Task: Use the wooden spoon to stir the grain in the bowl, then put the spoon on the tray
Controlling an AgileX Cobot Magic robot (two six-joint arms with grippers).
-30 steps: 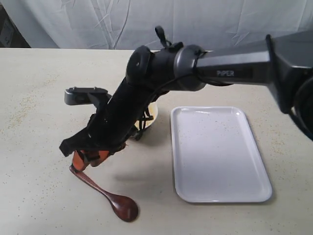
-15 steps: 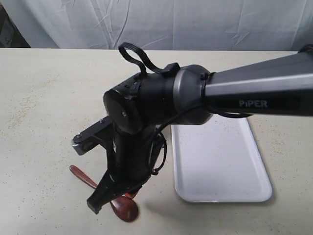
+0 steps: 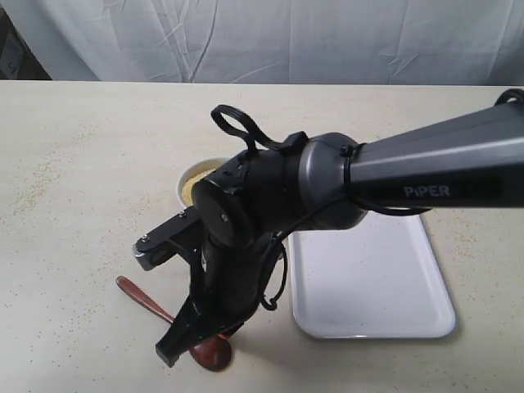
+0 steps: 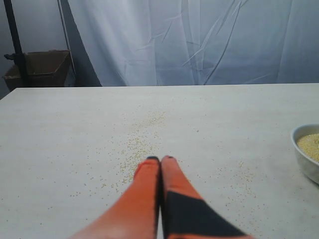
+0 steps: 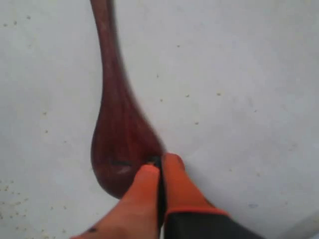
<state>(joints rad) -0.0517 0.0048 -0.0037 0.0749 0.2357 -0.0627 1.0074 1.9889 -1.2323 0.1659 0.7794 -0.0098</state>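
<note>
Under the closed right pincer (image 5: 160,165), scoop of the wooden spoon (image 5: 117,139)

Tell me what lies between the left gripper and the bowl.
Nothing but bare table dotted with a few loose grains, as the left wrist view shows. The shut left gripper and the bowl stand well apart.

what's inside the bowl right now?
Yellow grain, as far as it shows. The right arm covers part of the bowl in the exterior view, and the left wrist view cuts it off, so the rest of its inside is unseen. The spoon lies outside it.
</note>
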